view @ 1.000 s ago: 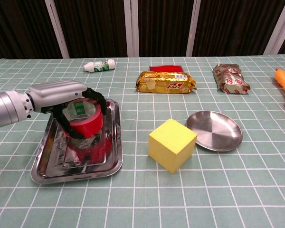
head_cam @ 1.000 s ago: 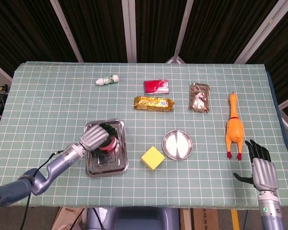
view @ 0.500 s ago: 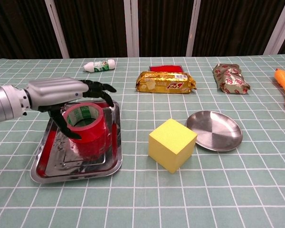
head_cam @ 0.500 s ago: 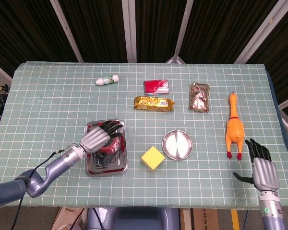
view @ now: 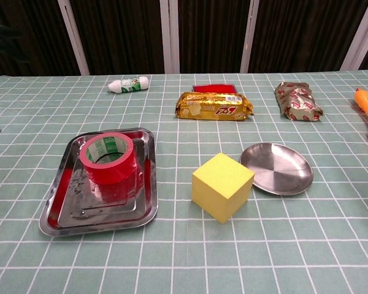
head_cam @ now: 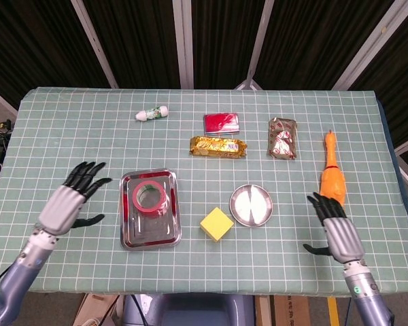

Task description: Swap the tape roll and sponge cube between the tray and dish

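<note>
fingers of the left hand point(head_cam: 66, 204) are spread apart and nothing is held; the hand has been drawn back to the left of the tray point(head_cam: 128, 234), clear of it. the tape roll point(head_cam: 149, 197), gripped a moment ago, has been let go and stands in the tray. the sponge cube point(head_cam: 217, 224) lies on the cloth between tray and dish point(head_cam: 251, 205). the right hand point(head_cam: 336, 233) is also empty, fingers apart. the roll's move appears finished; the cube probably goes to the dish next.

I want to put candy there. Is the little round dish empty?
Yes, empty. The dish shows only bare shiny metal; the sponge cube sits on the table beside it.
</note>
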Controlling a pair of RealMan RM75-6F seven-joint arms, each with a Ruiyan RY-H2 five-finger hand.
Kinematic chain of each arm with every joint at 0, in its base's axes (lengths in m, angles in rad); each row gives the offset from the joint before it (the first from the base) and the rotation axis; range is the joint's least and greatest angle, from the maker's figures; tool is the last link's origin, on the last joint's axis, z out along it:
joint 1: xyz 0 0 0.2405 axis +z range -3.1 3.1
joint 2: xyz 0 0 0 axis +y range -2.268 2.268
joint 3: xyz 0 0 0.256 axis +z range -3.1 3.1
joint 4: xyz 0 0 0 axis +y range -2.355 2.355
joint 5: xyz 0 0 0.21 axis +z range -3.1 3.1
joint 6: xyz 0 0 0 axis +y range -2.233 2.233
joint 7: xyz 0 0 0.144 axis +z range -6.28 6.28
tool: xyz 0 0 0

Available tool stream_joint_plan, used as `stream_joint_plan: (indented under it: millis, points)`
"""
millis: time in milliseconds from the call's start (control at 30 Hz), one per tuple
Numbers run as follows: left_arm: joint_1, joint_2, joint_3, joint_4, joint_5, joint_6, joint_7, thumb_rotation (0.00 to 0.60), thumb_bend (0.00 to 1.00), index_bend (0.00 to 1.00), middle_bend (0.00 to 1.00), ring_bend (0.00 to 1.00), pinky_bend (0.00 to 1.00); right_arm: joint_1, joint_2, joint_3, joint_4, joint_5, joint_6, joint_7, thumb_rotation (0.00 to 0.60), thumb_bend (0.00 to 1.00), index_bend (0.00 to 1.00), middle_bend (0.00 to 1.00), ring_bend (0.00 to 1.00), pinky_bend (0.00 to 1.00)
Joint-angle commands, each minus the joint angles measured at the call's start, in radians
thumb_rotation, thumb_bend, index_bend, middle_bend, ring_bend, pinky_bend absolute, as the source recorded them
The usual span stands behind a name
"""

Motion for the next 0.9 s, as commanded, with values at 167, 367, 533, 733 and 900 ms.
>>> stream_joint_plan:
  millis: [167,367,533,733,900]
  points:
    - [0.094,0.003,0.007,0.064,0.025,0.091,-0.037,0.6,0.01,0.21,0.0,0.0,0.04,0.208,-0.115,0.059,-0.078,-0.031,-0.214,-0.1,0.6,0.03,0.0,0.0,0.0,0.0]
    - [0.114,-0.017,-0.013,0.079,0.02,0.073,-0.015,0.6,0.01,0.21,0.0,0.0,0.04,0.33,-0.222,0.108,-0.059,0.097,-0.347,-0.218,0.6,0.03,0.0,0.0,0.0,0.0]
    - [0.123,-0.018,-0.03,0.077,0.02,0.062,-0.001,0.6,0.01,0.21,0.0,0.0,0.04,0.394,-0.291,0.129,-0.022,0.174,-0.383,-0.287,0.6,0.03,0.0,0.0,0.02,0.0]
    - [0.132,-0.029,-0.054,0.083,0.008,0.043,0.017,0.6,0.01,0.21,0.0,0.0,0.04,0.445,-0.345,0.136,0.032,0.216,-0.402,-0.294,0.6,0.03,0.01,0.0,0.07,0.0]
    - [0.137,-0.031,-0.066,0.085,0.009,0.036,0.025,0.6,0.01,0.21,0.0,0.0,0.04,0.467,-0.363,0.133,0.067,0.23,-0.402,-0.296,0.6,0.03,0.09,0.1,0.21,0.07]
